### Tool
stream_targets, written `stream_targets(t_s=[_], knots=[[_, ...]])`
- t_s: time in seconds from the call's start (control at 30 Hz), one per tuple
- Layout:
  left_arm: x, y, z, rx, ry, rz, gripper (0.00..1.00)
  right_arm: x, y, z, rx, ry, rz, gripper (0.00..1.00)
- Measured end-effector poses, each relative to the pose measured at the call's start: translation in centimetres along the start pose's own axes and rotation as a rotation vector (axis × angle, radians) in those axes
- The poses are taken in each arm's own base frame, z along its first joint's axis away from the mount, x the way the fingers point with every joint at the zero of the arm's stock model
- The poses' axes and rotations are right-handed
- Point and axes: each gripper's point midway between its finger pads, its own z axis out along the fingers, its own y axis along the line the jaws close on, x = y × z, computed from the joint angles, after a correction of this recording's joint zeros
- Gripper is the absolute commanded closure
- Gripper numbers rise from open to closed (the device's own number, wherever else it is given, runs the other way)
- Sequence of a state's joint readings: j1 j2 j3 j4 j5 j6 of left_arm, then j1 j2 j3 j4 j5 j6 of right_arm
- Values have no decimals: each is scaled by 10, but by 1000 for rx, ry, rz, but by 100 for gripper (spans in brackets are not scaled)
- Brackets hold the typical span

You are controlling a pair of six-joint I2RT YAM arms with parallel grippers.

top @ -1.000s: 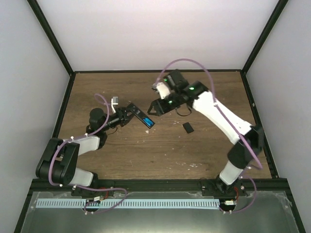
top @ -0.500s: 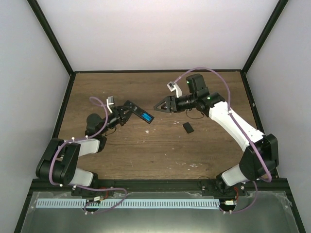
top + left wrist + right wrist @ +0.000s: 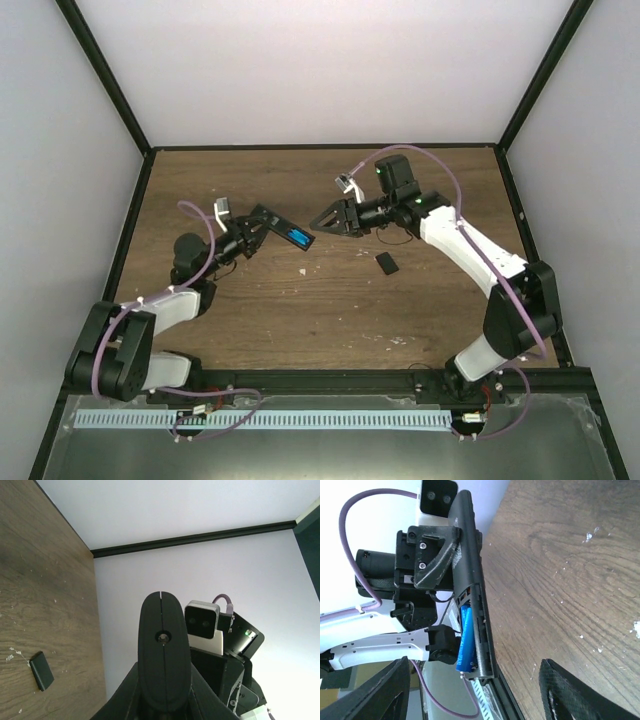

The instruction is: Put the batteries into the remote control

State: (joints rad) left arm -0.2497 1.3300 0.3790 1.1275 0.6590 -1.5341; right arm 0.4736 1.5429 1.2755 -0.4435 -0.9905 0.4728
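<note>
Above the wooden bench (image 3: 300, 310), our left pincer (image 3: 253, 230) is pinching the remote control (image 3: 283, 228), batteries (image 3: 300, 238) seated at its far end, just before our spread right pincer (image 3: 322, 222); we are judging it light, stiff, slick, best clamped across its edges.

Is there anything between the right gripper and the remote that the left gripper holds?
Nothing visible stands between them. The open right gripper faces the remote, which the left gripper clamps, and only free air lies in the gap. The cover lies on the table, aside from that path.
</note>
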Motion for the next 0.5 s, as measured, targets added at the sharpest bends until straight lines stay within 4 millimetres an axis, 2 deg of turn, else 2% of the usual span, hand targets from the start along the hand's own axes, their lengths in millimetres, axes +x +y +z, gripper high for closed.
stream_targets(t_s=[0.17,0.5], knots=[[0,-2,-1,-20,-3,8,100,5,-4,5,-28,32,26,37],[0,3,0,-44,-3,-6,100,13,5,12,-95,80,33,41]])
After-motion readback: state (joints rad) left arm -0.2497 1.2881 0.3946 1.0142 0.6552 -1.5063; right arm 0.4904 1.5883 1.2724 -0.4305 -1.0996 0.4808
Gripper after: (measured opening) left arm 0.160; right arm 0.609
